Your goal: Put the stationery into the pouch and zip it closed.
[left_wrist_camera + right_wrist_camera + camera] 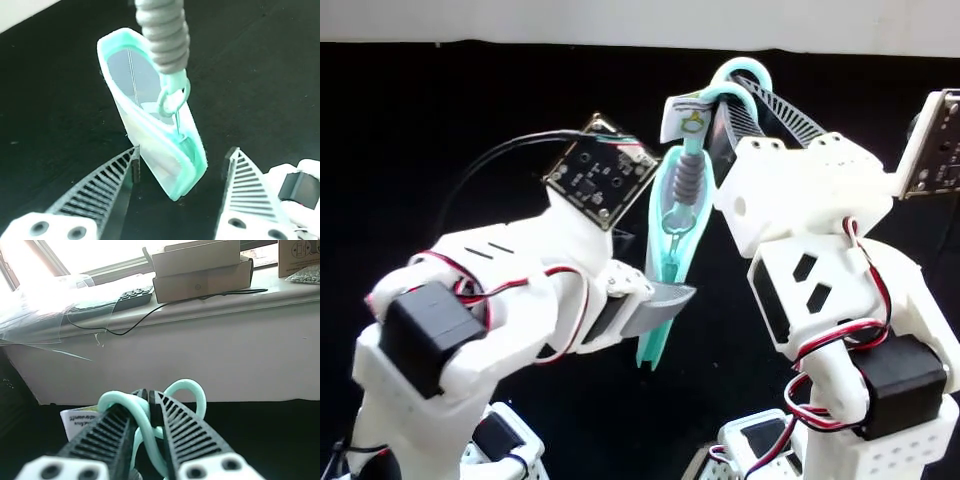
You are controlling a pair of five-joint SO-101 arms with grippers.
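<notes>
A mint-edged clear pouch (668,235) hangs upright in the air between the two arms. A grey coiled cord (688,178) with a ring runs down to its zipper pull (187,145). A white tag (682,118) sits at the top. My right gripper (728,95) is above the pouch, shut on its mint strap loop (187,390). My left gripper (180,175) is open around the pouch's lower end (175,175). One of its fingers (107,185) touches the pouch's edge, while the other finger stands apart from it. In the high view the left gripper (665,295) sits low beside the pouch.
A black cloth (470,100) covers the table under and behind the arms. Beyond it, the right wrist view shows a white wall (225,350) and a sill with a keyboard (132,296) and cardboard boxes (200,267). Part of the other arm (300,190) shows near the left gripper.
</notes>
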